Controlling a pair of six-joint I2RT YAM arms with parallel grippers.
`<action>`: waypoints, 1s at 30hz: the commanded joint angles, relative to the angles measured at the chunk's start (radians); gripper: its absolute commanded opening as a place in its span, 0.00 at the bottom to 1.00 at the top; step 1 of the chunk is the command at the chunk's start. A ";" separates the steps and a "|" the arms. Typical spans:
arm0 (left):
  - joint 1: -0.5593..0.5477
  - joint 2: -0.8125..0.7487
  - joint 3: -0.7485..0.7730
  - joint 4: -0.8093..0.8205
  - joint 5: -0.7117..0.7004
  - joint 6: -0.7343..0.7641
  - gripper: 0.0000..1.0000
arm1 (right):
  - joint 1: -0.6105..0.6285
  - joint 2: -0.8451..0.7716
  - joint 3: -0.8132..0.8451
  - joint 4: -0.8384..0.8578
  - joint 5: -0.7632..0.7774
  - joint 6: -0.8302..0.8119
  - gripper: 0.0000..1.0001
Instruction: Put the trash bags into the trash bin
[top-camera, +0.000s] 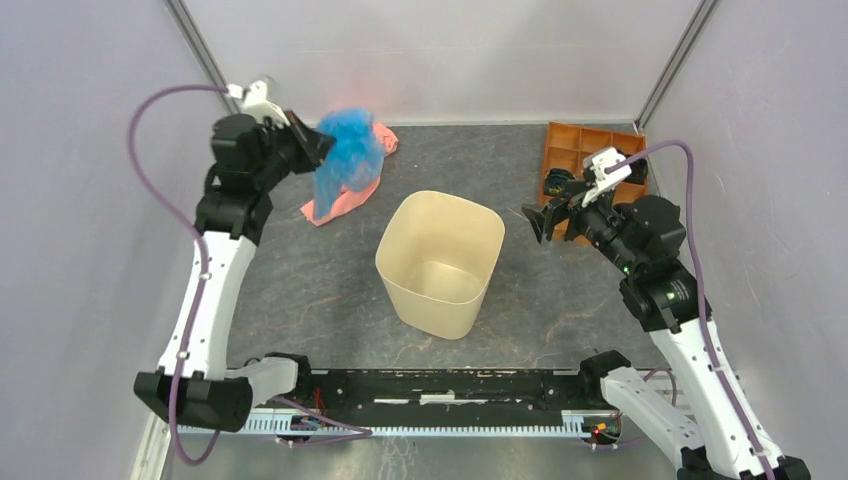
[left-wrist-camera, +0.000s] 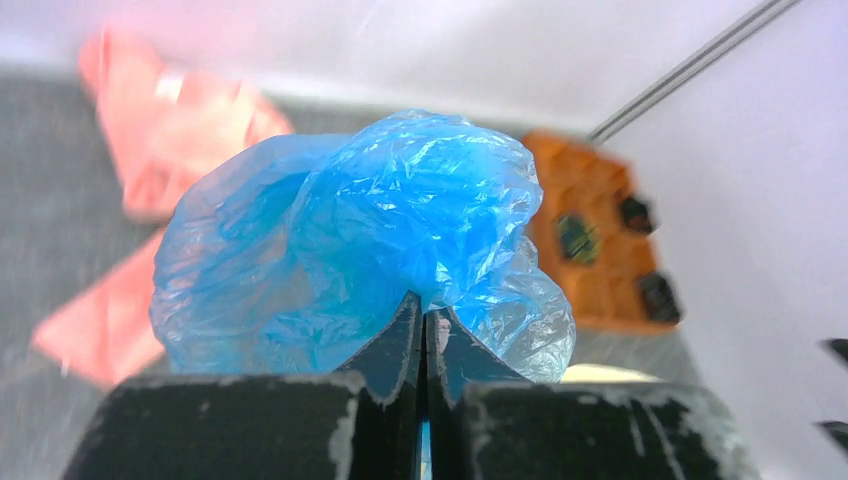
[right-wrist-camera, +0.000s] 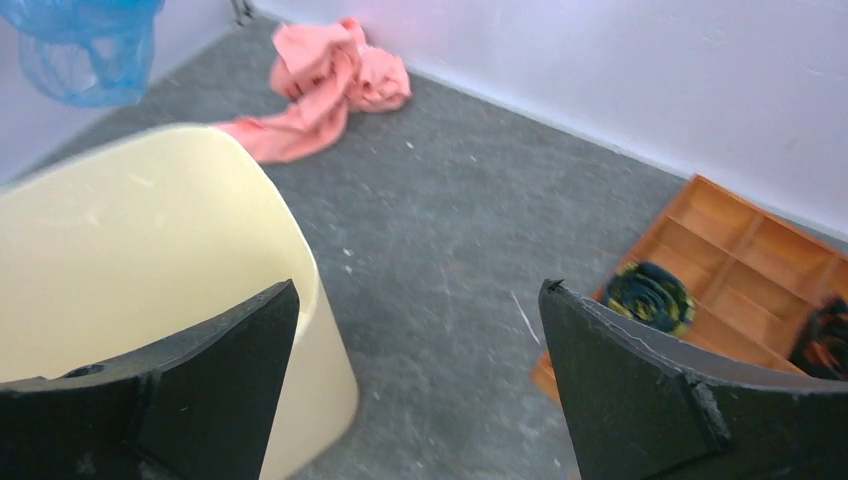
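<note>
we see the trash bin (top-camera: 440, 262) upright on the tabletop (top-camera: 320, 290), empty | trash bag (left-wrist-camera: 370, 230) hangs aloft far-left of it, light, limp, slippery; we judge a bunched fold the best hold | left pincer (left-wrist-camera: 424, 325) clamped on it | right pincer (right-wrist-camera: 420, 300) gapes wide, empty

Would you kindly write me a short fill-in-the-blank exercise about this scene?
1. The left gripper is shut on the ____ bag.
2. The right gripper is ____ and holds nothing.
3. The bin stands upright with ____ inside it.
4. The orange tray sits on the robot's ____ side.
Missing words: blue; open; nothing; right.
</note>
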 joint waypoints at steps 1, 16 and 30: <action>0.001 0.001 0.139 0.149 0.111 -0.079 0.03 | -0.002 0.114 0.079 0.182 -0.098 0.127 0.98; 0.000 -0.067 0.087 0.133 0.068 -0.034 0.02 | 0.493 0.453 0.463 -0.485 0.600 0.237 0.98; -0.006 -0.284 -0.068 -0.083 -0.091 0.061 0.02 | 0.557 0.575 0.384 -0.294 0.825 0.174 0.61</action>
